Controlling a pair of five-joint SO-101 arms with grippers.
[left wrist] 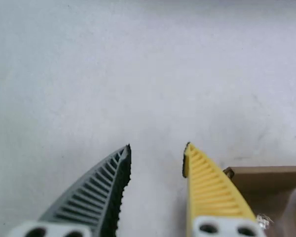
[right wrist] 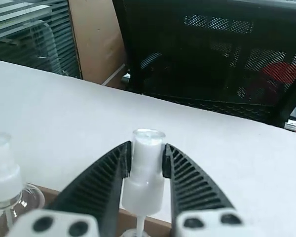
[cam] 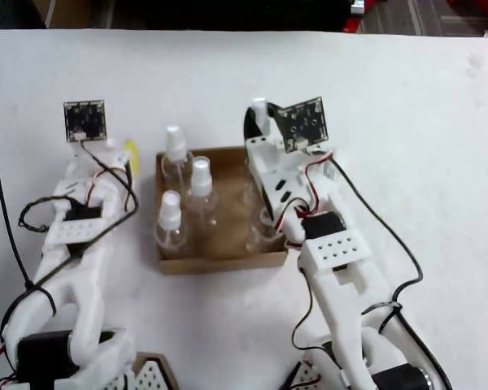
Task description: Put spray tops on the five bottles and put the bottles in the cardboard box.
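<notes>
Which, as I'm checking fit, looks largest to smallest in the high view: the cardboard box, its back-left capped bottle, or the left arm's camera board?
1. cardboard box
2-3. capped bottle and camera board look about alike; the board, raised on the wrist, is probably nearer the camera, so no ranking.

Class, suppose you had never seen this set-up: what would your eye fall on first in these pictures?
First, the right pincer, shut on a white spray top near the far right corner of the cardboard box. Next, three clear bottles with tops on, standing in the box's left half. The left pincer hangs open over bare table beside the box.
</notes>
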